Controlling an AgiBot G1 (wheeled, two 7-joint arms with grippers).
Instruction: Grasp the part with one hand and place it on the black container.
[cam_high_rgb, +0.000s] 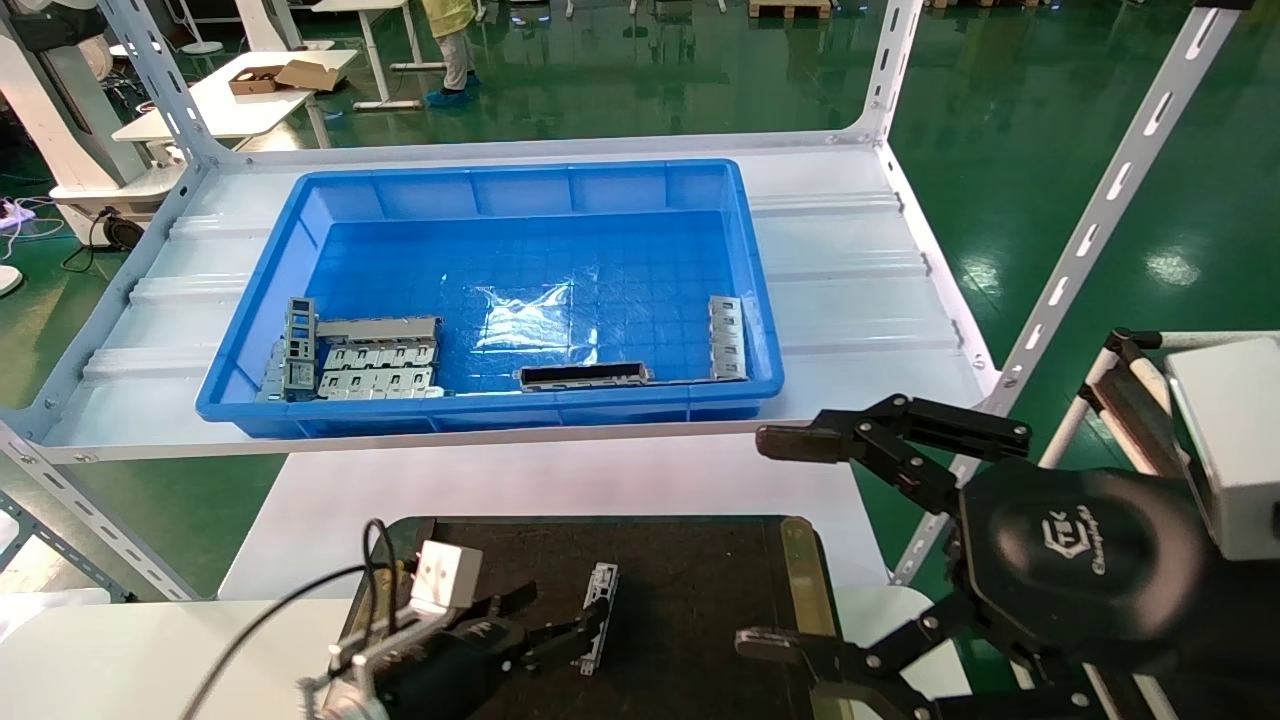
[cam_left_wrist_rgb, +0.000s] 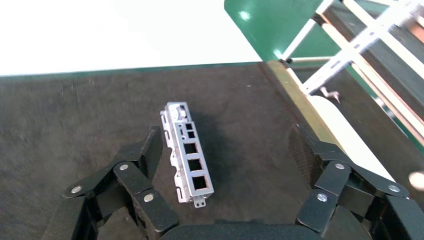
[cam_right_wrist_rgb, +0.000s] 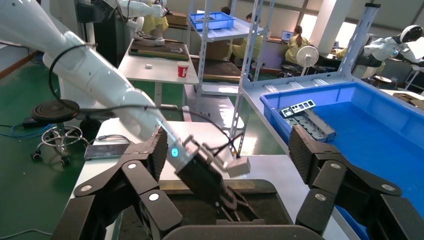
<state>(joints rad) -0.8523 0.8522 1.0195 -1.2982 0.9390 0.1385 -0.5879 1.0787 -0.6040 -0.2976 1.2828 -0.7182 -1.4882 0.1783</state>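
Silver-grey windowed part (cam_left_wrist_rgb: 186, 151), flat

A deep blue plastic bin (cam_high_rgb: 500, 190) sits on the pale metal shelf (cam_high_rgb: 850, 290) of a slotted-post rack. In the bin's near left corner lie stacked grey stamped plates (cam_high_rgb: 380, 368), with a grey windowed bracket (cam_high_rgb: 299, 340) standing upright against them. A darker black-faced bar (cam_high_rgb: 584, 375) lies along the near wall, and another silver bar (cam_high_rgb: 727, 337) rests by the right wall. Light glares off part of the bin floor. Beyond the rack, a white table (cam_high_rgb: 215, 100) carries an open cardboard box (cam_high_rgb: 285, 75) on the glossy green floor (cam_high_rgb: 1050, 130). The right wrist view shows a red paper cup (cam_right_wrist_rgb: 183, 69) on a far table.
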